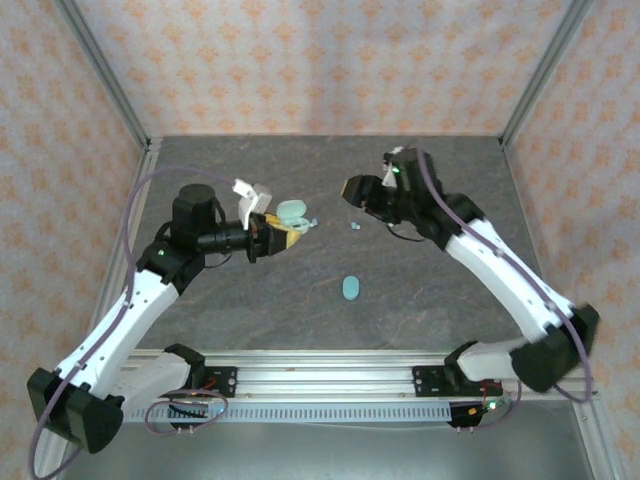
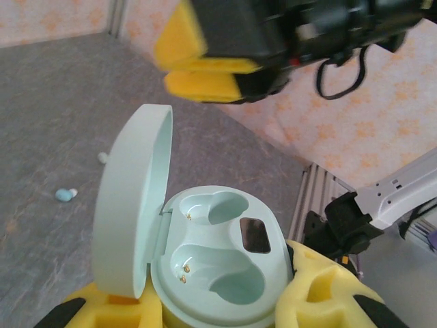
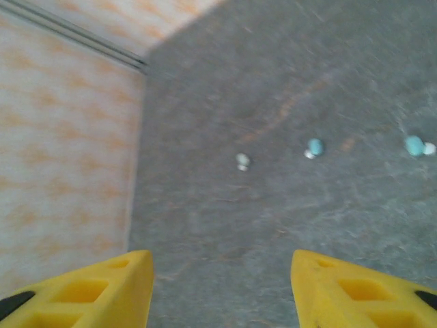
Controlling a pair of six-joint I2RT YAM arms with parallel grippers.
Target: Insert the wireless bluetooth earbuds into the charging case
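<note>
Plainly, earbuds [image 3: 315,146] lie beyond the right pincer [image 3: 222,290] (jaws apart).

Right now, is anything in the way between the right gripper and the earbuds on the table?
Nothing visible: the open right gripper hangs over the table, with the whitish earbud and two teal earbuds lying loose ahead.

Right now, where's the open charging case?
The open charging case sits left of centre in the top view, clamped in the left tool; loose earbuds lie on the table just right of it.
</note>
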